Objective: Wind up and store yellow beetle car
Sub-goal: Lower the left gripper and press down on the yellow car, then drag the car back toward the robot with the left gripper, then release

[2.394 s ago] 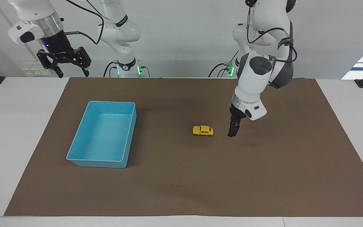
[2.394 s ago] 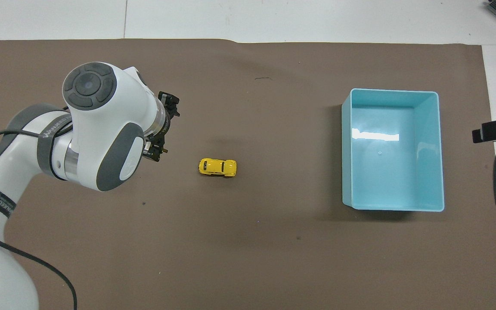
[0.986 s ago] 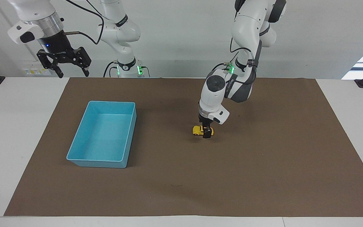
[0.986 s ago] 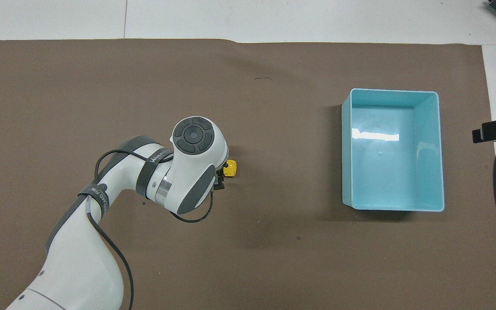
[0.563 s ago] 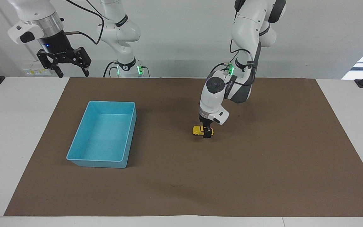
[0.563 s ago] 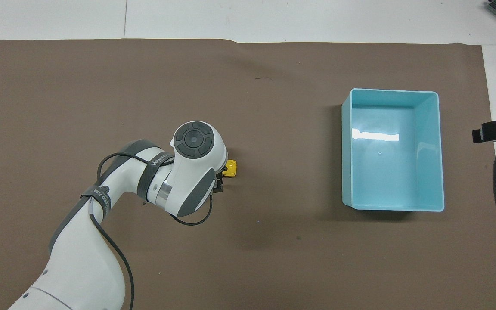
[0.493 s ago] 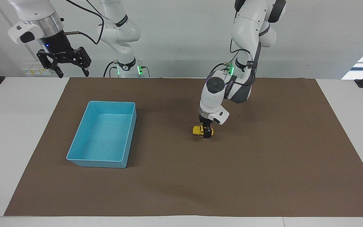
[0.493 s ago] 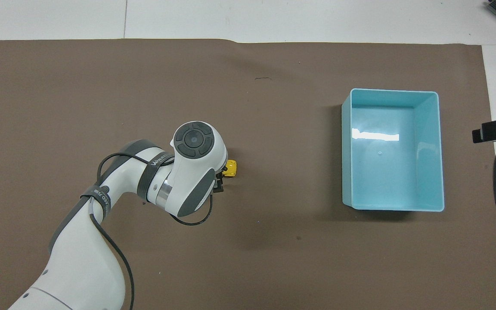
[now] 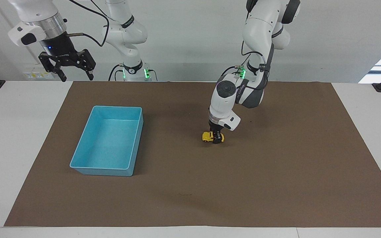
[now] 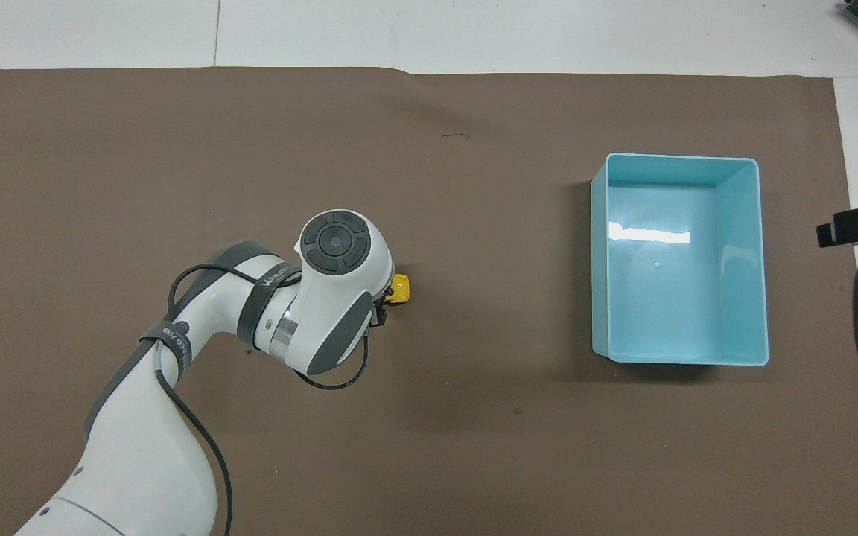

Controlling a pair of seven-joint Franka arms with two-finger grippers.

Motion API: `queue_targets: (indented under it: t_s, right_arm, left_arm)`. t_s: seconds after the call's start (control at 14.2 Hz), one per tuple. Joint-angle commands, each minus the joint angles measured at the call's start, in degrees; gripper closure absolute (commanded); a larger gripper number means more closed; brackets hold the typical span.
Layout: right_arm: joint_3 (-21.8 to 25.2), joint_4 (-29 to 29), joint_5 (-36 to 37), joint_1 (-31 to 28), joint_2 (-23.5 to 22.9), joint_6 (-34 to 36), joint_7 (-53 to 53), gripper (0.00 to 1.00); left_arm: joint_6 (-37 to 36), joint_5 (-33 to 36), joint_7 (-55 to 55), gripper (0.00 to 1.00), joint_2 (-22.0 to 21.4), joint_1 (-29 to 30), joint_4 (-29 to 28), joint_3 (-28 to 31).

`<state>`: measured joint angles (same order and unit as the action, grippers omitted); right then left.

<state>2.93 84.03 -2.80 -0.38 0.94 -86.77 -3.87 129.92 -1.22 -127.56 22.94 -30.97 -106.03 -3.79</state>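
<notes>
The left gripper (image 9: 216, 139) is clenching its jaws on the yellow beetle car (image 9: 207, 136), which is sitting on the brown mat (image 9: 276, 172) mid-bench, at three o'clock from the light-blue bin (image 9: 78, 158) in the facing view. The right gripper (image 9: 67, 67) is waiting, jaws released (high above the bench corner). Winding probably comes next: dragging the car backward, wheels pressed down.

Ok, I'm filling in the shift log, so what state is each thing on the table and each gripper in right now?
yellow beetle car: on its wheels on the brown mat, gripped across its body.
left gripper: down at the mat, shut on the yellow beetle car.
right gripper: open, holding nothing, raised at the right arm's end of the table, waiting.
light-blue bin: upright on the mat, nothing inside.
</notes>
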Motion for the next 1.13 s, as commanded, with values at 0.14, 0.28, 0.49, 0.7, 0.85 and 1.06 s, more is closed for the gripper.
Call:
queue_targets:
  t_s: [0.14,0.28,0.49,0.7,0.85,1.06]
  right_arm:
    - [-0.5,0.6,0.7,-0.5,0.8,0.2,0.7,0.0]
    - [-0.6,0.6,0.7,-0.5,0.8,0.2,0.7,0.0]
    - [-0.6,0.6,0.6,-0.4,0.8,0.2,0.7,0.0]
    - [-0.6,0.6,0.7,-0.4,0.8,0.2,0.7,0.0]
    - [-0.6,0.5,0.7,-0.4,0.8,0.2,0.7,0.0]
    - [-0.5,0.6,0.7,-0.4,0.7,0.2,0.7,0.0]
  left_arm:
    - [1.4,0.8,-0.9,0.98,-0.7,-0.9,-1.3,0.9]
    - [1.4,0.8,-0.8,0.98,-0.7,-0.8,-1.4,0.9]
    - [1.3,0.8,-0.3,0.98,-0.7,0.0,-1.5,0.9]
    - [1.2,0.8,0.6,0.98,-0.8,1.0,-2.5,1.3]
    - [0.6,1.3,1.9,0.98,-0.8,2.7,-2.8,1.7]
    - [-0.3,2.1,2.0,0.98,-0.9,3.9,-2.8,1.7]
